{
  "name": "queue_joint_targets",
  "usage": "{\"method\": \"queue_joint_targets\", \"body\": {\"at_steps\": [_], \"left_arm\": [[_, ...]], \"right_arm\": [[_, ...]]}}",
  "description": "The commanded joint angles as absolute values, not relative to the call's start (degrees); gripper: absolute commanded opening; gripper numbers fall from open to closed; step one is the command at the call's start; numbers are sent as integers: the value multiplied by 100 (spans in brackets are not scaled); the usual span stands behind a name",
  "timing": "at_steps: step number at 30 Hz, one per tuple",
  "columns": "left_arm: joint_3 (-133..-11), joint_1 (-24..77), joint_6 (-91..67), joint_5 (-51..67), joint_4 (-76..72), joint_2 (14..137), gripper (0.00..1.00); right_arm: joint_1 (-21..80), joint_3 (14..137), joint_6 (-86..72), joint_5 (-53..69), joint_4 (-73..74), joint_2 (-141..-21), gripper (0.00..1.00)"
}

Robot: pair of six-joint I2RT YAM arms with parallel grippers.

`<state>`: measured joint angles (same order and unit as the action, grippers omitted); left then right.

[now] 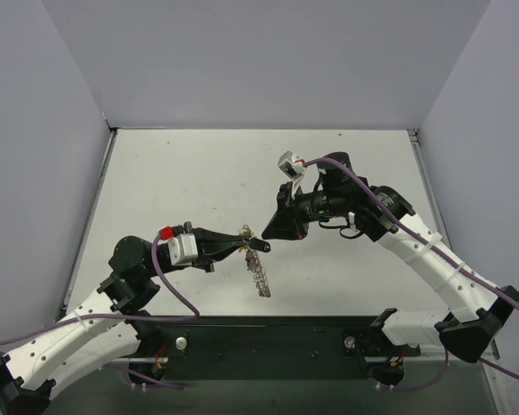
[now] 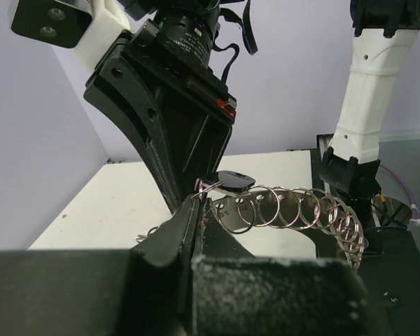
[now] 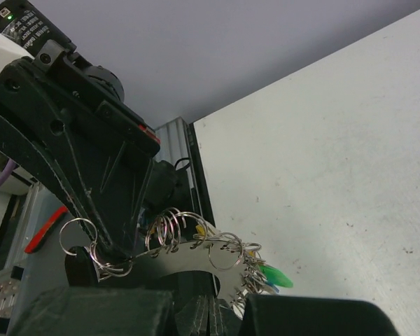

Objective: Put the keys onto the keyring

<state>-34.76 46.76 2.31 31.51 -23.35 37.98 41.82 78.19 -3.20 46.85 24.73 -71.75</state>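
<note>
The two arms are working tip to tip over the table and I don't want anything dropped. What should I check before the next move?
1. Left gripper shut on the large flat silver toothed keyring: ok.
2. Right gripper gripping the small black-headed key: cannot tell.
3. That key threaded onto a loop: cannot tell.
4. Green-headed key already hanging on the keyring: ok.
5. Purple cables clear of the keyring: ok.
</note>
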Motion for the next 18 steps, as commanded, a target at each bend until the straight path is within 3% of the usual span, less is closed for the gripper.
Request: {"method": "queue_joint_targets", "body": {"at_steps": [1,18], "left_arm": [[-3709,4667,264,2997,-2936,3726,0],[-3630,4676,308,2654,-2935,3840,0]], "right_arm": [[4201,7840,-378,5272,2461,-6865,0],[4491,8165,-536,6162,2584,-6319,0]]}}
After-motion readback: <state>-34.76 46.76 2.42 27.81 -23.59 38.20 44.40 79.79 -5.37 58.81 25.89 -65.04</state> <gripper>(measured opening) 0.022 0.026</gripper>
